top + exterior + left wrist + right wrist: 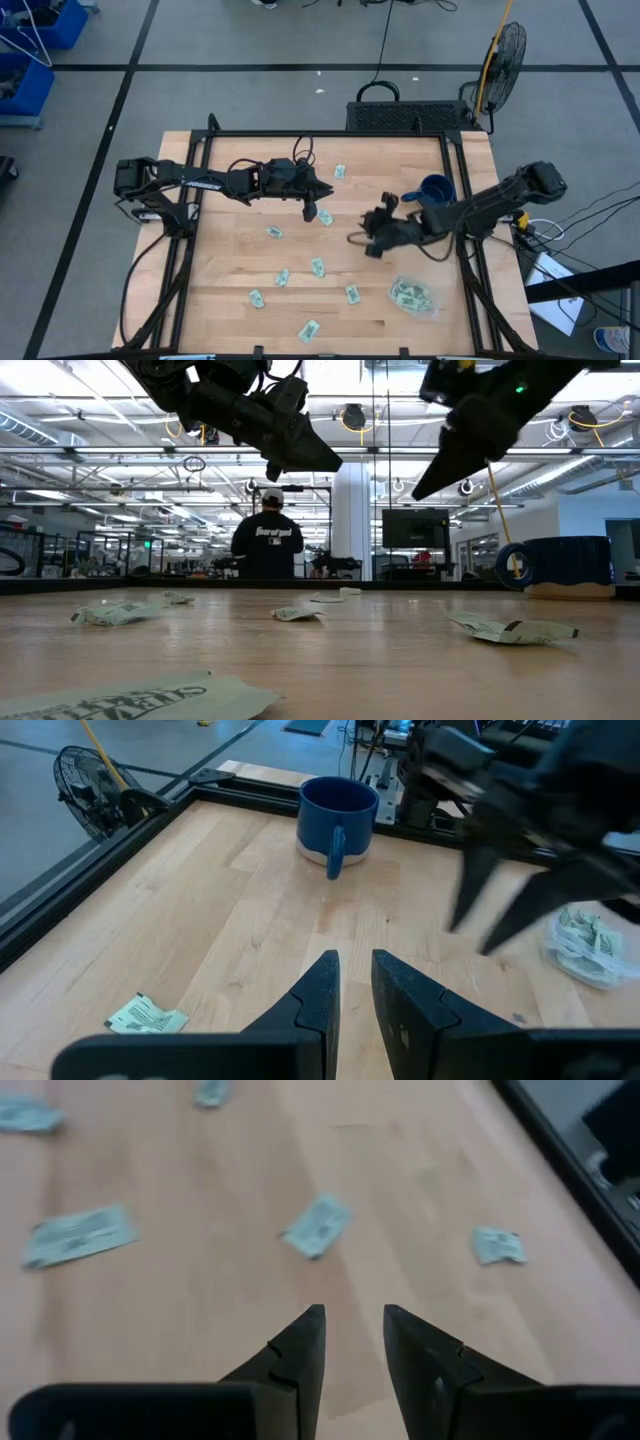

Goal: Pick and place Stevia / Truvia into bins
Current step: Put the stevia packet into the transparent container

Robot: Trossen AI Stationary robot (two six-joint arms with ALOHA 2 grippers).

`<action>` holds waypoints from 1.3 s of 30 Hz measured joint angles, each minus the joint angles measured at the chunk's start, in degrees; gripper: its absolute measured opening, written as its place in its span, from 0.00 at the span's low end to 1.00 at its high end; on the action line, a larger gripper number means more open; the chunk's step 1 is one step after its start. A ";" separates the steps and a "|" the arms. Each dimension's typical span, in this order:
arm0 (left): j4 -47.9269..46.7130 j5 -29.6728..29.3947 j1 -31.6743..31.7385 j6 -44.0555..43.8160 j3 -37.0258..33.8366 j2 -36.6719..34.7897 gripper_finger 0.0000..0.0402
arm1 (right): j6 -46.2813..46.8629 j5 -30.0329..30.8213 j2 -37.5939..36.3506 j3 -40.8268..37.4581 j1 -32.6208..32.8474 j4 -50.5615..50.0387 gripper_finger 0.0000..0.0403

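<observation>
Seen from table height, sachets point(120, 612) lie scattered on the wood while both my arms hang above them, and a person point(267, 540) stands with their back turned in the room beyond; only the overhead camera takes in the whole spread. My left gripper point(310, 213) is over the middle of the table point(230, 280), its fingers point(318, 995) slightly parted and holding nothing, with one packet just beside its tip and another at the far edge. My right gripper point(372, 240) hovers right of centre, fingers point(300, 1345) slightly apart and empty, above bare wood with packets lying ahead of it. The clear bin point(413, 297) sits near the front right corner, close to my right gripper, with a few sachets already inside. My left wrist camera shows the blue mug point(336, 815) up close, standing upright near the far right edge, and a fan point(88, 790) on the floor past the table
</observation>
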 joint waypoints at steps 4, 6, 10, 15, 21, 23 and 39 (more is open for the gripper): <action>0.00 0.00 0.00 0.02 0.00 0.00 0.16 | 0.62 -0.13 0.00 0.00 -3.97 1.54 0.25; 0.00 0.00 0.00 0.00 0.00 0.00 0.16 | 0.70 -0.12 0.00 0.00 -5.48 3.09 0.25; 0.00 0.00 0.00 0.02 0.00 0.00 0.16 | 0.04 -0.14 0.00 0.00 -7.81 5.40 0.25; 0.00 0.00 0.01 0.02 0.00 0.00 0.16 | -1.07 -0.13 0.00 0.00 -10.32 7.17 0.25; 0.00 0.00 0.01 0.01 0.00 0.00 0.16 | -1.01 -0.16 0.00 0.00 -12.01 7.21 0.25; 0.00 0.00 0.00 0.02 0.00 0.00 0.16 | -1.01 -0.15 0.00 0.00 -12.11 7.21 0.25; 0.00 0.00 0.00 0.00 0.00 0.00 0.16 | -1.44 -0.17 0.00 0.00 -12.09 7.19 0.25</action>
